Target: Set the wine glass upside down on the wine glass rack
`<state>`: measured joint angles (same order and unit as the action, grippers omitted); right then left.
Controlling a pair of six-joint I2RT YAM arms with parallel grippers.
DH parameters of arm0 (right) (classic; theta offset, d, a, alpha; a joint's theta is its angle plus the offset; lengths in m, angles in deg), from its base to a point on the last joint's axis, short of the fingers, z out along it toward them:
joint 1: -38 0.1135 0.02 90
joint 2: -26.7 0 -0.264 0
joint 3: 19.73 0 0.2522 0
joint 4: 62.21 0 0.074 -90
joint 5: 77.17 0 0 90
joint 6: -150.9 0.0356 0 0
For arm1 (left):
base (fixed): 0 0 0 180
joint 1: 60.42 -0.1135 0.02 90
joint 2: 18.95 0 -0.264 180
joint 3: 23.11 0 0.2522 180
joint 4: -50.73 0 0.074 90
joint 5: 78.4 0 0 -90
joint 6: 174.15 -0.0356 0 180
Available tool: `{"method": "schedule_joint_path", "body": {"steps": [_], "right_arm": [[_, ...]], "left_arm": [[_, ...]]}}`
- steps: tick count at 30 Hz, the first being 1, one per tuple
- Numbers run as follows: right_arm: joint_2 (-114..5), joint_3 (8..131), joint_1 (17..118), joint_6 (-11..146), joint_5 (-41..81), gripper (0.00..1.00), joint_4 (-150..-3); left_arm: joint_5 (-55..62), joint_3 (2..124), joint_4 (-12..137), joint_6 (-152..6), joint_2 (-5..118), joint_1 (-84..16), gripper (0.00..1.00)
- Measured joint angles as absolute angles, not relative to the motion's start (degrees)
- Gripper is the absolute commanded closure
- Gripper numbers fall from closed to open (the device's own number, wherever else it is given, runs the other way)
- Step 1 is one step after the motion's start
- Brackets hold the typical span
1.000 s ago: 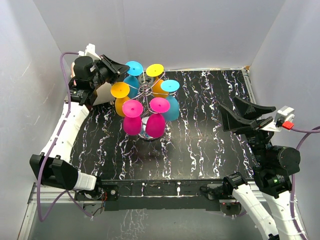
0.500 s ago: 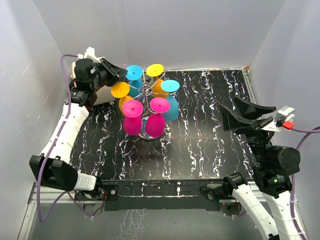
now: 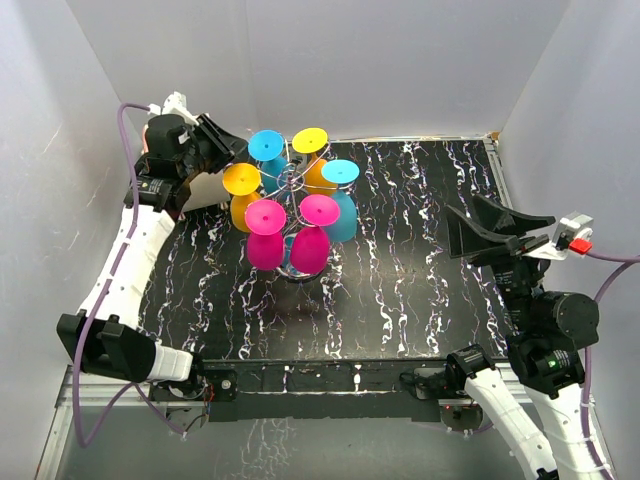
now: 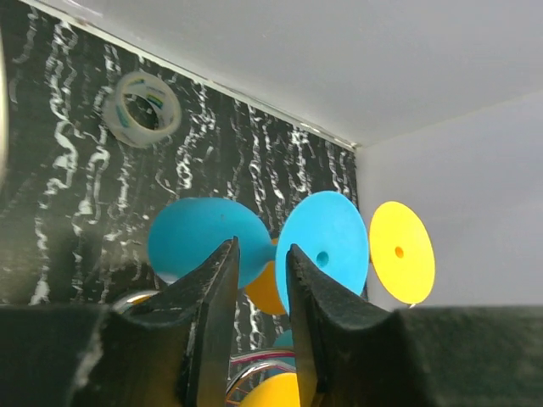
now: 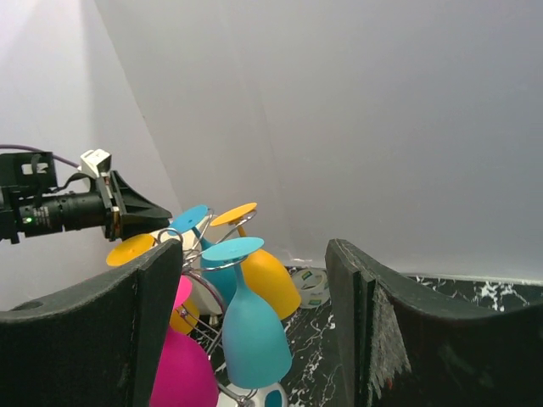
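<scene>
The blue glass (image 4: 322, 254) hangs bowl-down at the rack's (image 3: 290, 180) back-left, its foot caught on a wire arm, so it looks placed. The left hand (image 4: 261, 248) is just left of it, fingers slightly apart and clamping nothing. The right hand (image 3: 462, 220) is wide apart and empty, well right of the rack.

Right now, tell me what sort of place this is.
Likely a lab test cell: white panel walls box in a black marbled table, with a staged rack of bright glasses.
</scene>
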<state>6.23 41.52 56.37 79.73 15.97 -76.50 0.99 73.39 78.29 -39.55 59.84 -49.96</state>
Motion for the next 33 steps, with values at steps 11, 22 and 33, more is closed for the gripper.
{"method": "schedule_joint_path", "body": {"steps": [11, 22, 33], "right_arm": [[1.60, 46.66, 56.37, 91.30, 4.58, 0.30, -94.56], [-7.04, 48.01, 56.37, 98.44, 3.90, 0.30, -107.49], [-6.10, 47.88, 56.37, 97.40, -2.67, 0.31, -109.70]], "left_arm": [[12.33, 78.64, 87.34, -49.17, 58.70, -51.47, 0.08], [23.04, 71.23, 99.82, -56.45, 39.55, -49.59, 0.01], [17.47, 61.22, 101.44, -66.63, 19.75, -48.89, 0.01]]}}
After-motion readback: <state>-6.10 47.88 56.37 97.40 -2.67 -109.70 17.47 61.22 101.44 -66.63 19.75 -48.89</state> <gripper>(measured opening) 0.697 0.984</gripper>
